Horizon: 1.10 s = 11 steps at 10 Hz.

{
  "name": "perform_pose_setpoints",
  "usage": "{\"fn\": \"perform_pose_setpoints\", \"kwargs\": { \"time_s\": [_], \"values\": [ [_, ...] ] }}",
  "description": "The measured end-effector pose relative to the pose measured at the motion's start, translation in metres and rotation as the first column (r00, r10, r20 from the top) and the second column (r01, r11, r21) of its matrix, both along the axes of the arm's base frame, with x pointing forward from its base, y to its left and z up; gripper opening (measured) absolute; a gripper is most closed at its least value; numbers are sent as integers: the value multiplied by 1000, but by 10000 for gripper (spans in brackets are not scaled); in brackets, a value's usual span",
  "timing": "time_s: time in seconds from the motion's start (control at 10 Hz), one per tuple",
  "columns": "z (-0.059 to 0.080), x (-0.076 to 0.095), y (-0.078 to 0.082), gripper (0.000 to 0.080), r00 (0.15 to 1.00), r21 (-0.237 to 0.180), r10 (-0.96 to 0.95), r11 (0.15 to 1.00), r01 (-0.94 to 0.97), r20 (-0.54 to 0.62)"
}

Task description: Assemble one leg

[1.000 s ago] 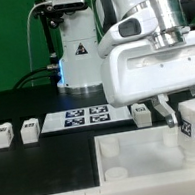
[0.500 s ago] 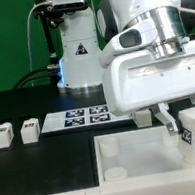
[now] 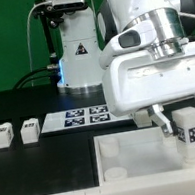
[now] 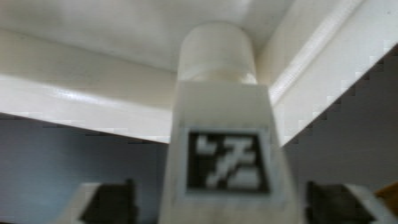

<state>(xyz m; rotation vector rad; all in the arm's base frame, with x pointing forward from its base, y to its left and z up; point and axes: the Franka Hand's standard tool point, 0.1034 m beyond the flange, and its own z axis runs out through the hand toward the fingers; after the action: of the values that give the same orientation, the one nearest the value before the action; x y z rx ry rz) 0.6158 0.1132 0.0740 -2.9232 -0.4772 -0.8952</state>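
End effector (image 3: pixel 186 119): narrow, shut onto the leg (image 3: pixel 190 134) and holding nothing else; the wrist view shows a finger (image 4: pixel 111 200) on each side of it.
Why held so: clamping the sides probably keeps the leg upright and leaves its far end free for a socket.
Leg: upright at the exterior view's right, tag (image 4: pixel 228 160) facing the cameras, over the tray (image 3: pixel 128 146).
Contact: its lower end seems just at the tray, but whether it touches is not clear.
Tray: flat on the counter (image 3: pixel 25 101), sockets up, likely so legs go in from above.
Spare legs (image 3: pixel 29 129): in a row beside the marker board (image 3: pixel 86 114), well apart from the end effector.
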Motion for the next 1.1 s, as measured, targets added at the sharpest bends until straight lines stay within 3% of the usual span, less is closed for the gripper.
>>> {"fn": "perform_pose_setpoints", "kwargs": {
  "time_s": [0.1,0.3,0.9,1.0,1.1],
  "values": [
    [0,0,0,619,1000,0,0,1000,0,0],
    [0,0,0,643,1000,0,0,1000,0,0],
    [0,0,0,649,1000,0,0,1000,0,0],
    [2,0,0,649,1000,0,-1,1000,1,-7],
    [13,1,1,649,999,-1,-5,1000,5,-38]
  ]
}}
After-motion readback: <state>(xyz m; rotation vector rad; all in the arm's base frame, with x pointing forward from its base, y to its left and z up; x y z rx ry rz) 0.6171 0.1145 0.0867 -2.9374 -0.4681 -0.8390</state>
